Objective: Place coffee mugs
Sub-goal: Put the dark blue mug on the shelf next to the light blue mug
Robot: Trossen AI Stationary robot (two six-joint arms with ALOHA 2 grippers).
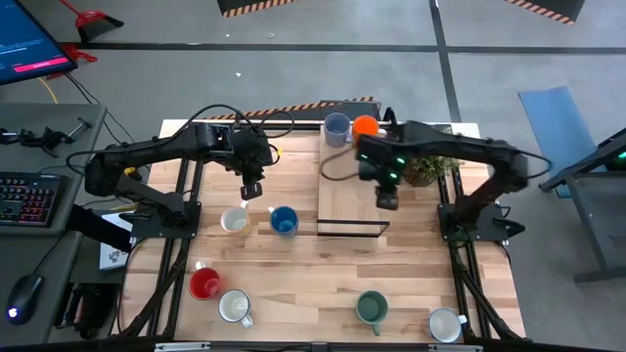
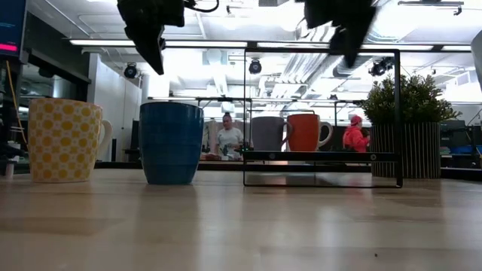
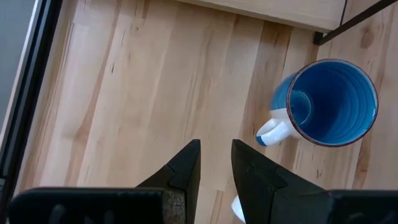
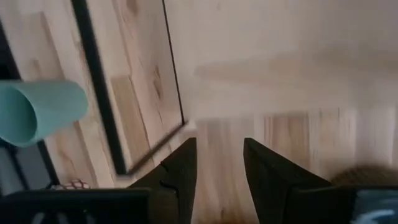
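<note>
On the pale wooden slatted table (image 1: 293, 279), a raised light-wood shelf with a thin black wire frame (image 1: 350, 196) stands at the centre-back. Two mugs sit at its far edge: a light blue ceramic mug (image 1: 336, 128) and, just beside it, an orange ceramic mug (image 1: 365, 125). A small potted green plant in a slatted dark pot (image 1: 427, 171) stands just to the right of the shelf.

Left gripper (image 1: 251, 189): hovering above the table left of the shelf, holding nothing. Fingers (image 3: 186, 165) stand slightly apart with a narrow gap, bare wood showing between them. Below and near it, a cream mug with a yellow dot pattern (image 1: 235, 220) and a dark blue ribbed ceramic mug (image 1: 284, 221) stand upright side by side, apart from each other; the blue one's white handle shows in the left wrist view.

Right gripper (image 1: 387, 199): hanging over the shelf's right part, empty. Fingers (image 4: 180, 168) slightly parted, wood visible in the gap.

Front of table, all upright and well apart from both grippers:
- red ceramic mug (image 1: 205, 284), front left
- white ceramic mug (image 1: 234, 307), just beside the red one
- green ceramic mug (image 1: 372, 309), front centre-right
- white ceramic mug with a pale interior (image 1: 445, 326), front right corner

Low view: two people (image 2: 228, 139) visible in the room behind the table.
</note>
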